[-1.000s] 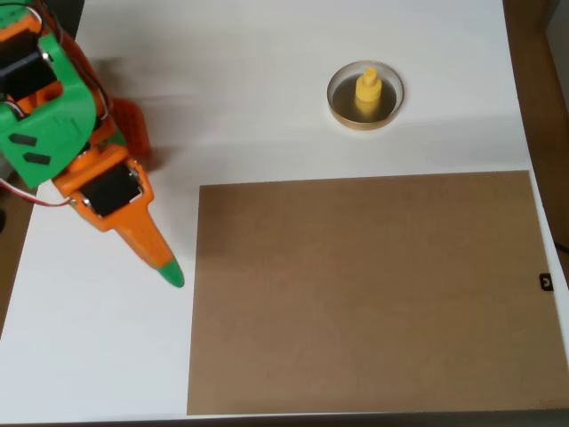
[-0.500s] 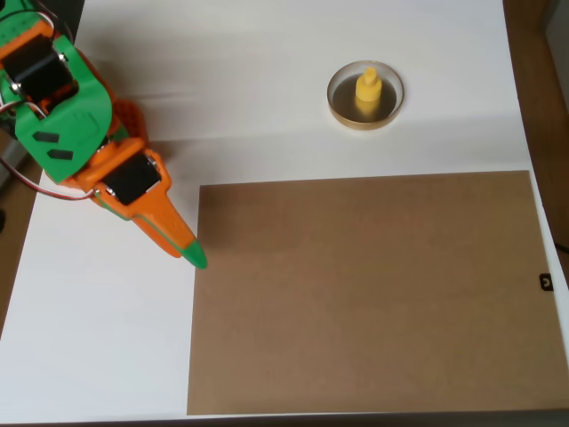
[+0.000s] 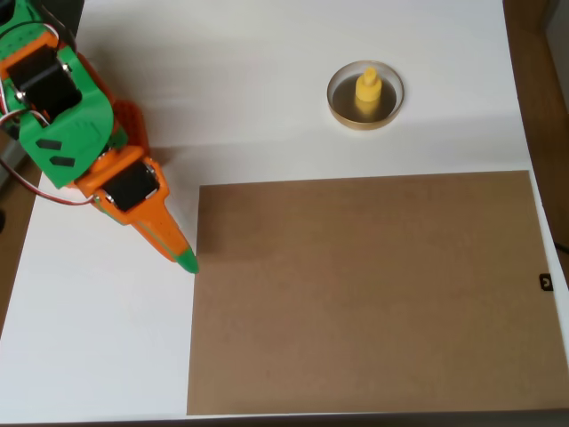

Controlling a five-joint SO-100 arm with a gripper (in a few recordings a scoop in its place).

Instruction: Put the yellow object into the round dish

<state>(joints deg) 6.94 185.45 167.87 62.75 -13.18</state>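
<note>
One brown board (image 3: 364, 294) (flat) on white table (image 3: 258, 80).

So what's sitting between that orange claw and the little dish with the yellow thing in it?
Nothing: in the overhead view, only bare white table separates the gripper from the round dish holding the yellow object. The brown board lies below that line.

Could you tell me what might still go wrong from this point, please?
Little seems at stake: the yellow object already stands upright inside the round dish, and the tool is far off at the left edge of the brown board. One risk: the piece is narrow and upright, so a jolt to the table could topple it. Another: the tool tip is low near the board's edge and might catch it when moving.
</note>
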